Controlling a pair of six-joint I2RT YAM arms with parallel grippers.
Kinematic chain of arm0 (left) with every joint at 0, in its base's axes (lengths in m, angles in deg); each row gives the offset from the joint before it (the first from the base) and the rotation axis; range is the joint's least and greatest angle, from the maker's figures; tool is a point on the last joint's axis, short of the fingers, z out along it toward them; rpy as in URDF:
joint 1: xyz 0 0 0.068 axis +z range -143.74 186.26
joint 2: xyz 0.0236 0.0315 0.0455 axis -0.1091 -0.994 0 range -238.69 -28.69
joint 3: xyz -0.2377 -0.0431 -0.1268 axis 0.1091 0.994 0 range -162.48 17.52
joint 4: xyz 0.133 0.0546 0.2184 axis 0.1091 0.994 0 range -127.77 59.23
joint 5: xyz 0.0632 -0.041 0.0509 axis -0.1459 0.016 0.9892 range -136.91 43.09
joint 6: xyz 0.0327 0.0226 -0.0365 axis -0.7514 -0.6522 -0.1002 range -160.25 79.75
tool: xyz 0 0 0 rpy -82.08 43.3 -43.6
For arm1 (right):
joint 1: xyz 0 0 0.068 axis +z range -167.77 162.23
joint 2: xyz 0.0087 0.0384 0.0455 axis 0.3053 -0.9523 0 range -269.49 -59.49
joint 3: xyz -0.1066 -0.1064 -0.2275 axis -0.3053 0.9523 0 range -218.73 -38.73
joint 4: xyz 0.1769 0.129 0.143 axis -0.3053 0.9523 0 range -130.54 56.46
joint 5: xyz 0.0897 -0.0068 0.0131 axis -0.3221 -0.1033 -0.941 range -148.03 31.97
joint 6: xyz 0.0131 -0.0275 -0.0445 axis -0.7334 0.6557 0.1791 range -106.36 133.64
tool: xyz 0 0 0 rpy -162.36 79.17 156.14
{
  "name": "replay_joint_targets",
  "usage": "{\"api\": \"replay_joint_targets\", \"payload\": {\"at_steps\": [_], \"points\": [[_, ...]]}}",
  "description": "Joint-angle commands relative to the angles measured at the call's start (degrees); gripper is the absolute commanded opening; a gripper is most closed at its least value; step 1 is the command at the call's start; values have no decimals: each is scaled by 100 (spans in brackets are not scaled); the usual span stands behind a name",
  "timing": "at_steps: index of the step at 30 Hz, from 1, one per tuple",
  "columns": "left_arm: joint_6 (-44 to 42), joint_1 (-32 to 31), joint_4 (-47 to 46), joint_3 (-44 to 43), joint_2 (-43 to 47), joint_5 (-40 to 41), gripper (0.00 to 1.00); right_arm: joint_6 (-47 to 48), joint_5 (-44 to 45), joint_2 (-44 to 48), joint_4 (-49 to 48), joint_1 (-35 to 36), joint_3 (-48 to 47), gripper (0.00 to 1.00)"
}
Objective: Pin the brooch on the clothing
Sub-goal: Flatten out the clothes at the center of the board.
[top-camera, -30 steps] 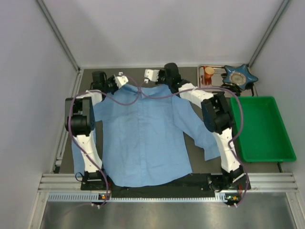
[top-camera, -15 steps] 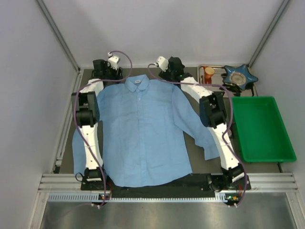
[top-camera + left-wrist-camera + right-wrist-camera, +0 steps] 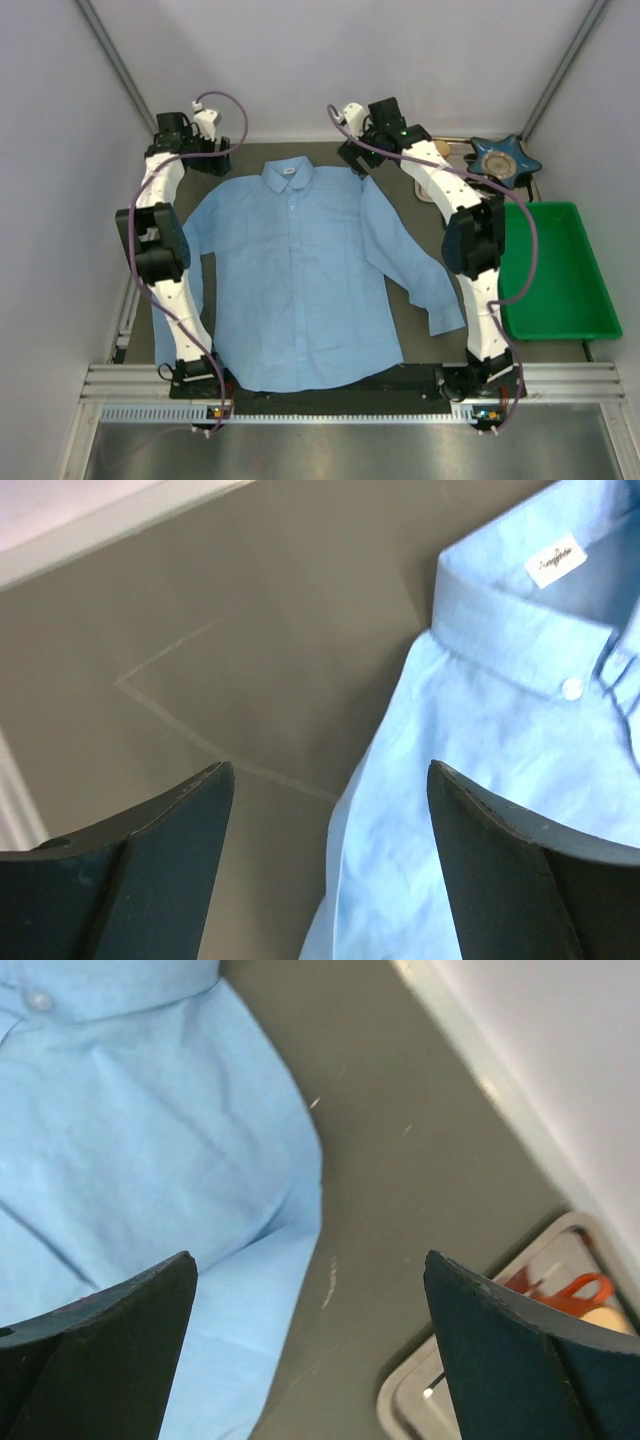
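Note:
The clothing, a light blue button-up shirt (image 3: pixel 300 280), lies flat and face up on the dark mat, with its collar at the far end. My left gripper (image 3: pixel 213 157) hovers open just beyond the shirt's left shoulder. In the left wrist view the left gripper (image 3: pixel 330 770) has nothing between its fingers, with the shirt (image 3: pixel 480 810) edge and collar below. My right gripper (image 3: pixel 355 158) hovers open past the right shoulder. In the right wrist view the right gripper (image 3: pixel 308 1258) is empty over the shirt (image 3: pixel 130 1160) and mat. I cannot pick out the brooch.
A small metal tray (image 3: pixel 440 1390) with orange and beige items sits at the back right, partly hidden by my right arm. A blue star-shaped thing (image 3: pixel 503 158) lies beside it. A green bin (image 3: pixel 555 270) stands right of the mat (image 3: pixel 412 335). White walls close in the back and sides.
Both grippers have opened and let go of the shirt's shoulders, then drawn outward and back. The shirt top, bunched a second ago, now lies spread flat.

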Motion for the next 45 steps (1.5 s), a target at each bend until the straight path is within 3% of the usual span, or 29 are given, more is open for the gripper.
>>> {"api": "replay_joint_targets", "payload": {"at_steps": [1,10,13,14,17,23,25,28,29,36,45], "points": [[-333,122,497,567,779,547,81,-675,-170,166,862,-12,143,92],[-447,140,892,375,385,1196,68,-931,445,-422,853,-21,-5,88],[-412,140,927,59,25,1417,52,-905,769,-730,836,-56,-198,82],[-395,140,927,-38,-81,1479,40,-914,815,-896,818,-82,-242,74],[-333,157,1032,-547,-529,1436,22,-940,947,-1142,757,-153,-418,60],[-78,157,673,-953,-1004,1277,2,-800,1263,-1389,502,-214,-463,28],[158,201,532,-970,-961,1112,13,-782,1351,-1433,379,-241,-445,22],[326,385,436,-813,-584,452,48,-808,1395,-1399,282,-293,-410,4],[344,438,374,-577,-278,390,53,-817,1404,-1381,256,-302,-384,0],[-314,491,1137,312,831,-128,64,-852,1387,-1074,124,-373,-261,0],[-640,439,1587,726,736,107,67,-712,1527,-924,-8,-399,-199,0]]}}
